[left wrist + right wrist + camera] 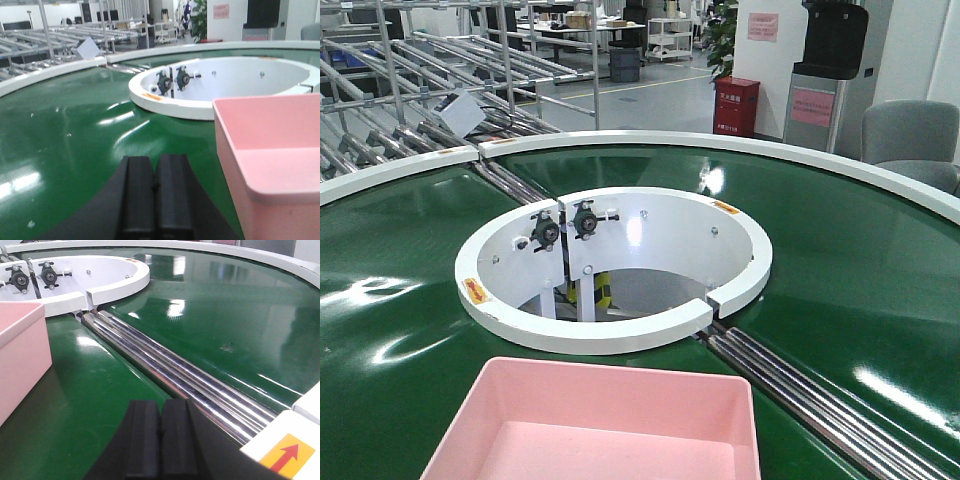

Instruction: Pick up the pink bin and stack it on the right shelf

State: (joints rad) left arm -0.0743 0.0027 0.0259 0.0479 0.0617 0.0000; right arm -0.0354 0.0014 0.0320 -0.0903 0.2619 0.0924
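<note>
The pink bin [610, 425] lies empty on the green conveyor belt at the bottom centre of the front view. It fills the right side of the left wrist view [272, 165] and shows at the left edge of the right wrist view [20, 355]. My left gripper [155, 192] is shut with nothing in it, low over the belt just left of the bin. My right gripper [160, 440] is also shut and empty, to the right of the bin, beside the steel rollers. The right shelf is out of view.
The curved green conveyor belt [400, 300] circles a white ring housing [620, 265]. Steel rollers [170, 370] cross the belt diagonally right of the bin. A white guard with a red arrow sticker [292, 452] sits at the near right. Roller racks [410, 90] stand behind on the left.
</note>
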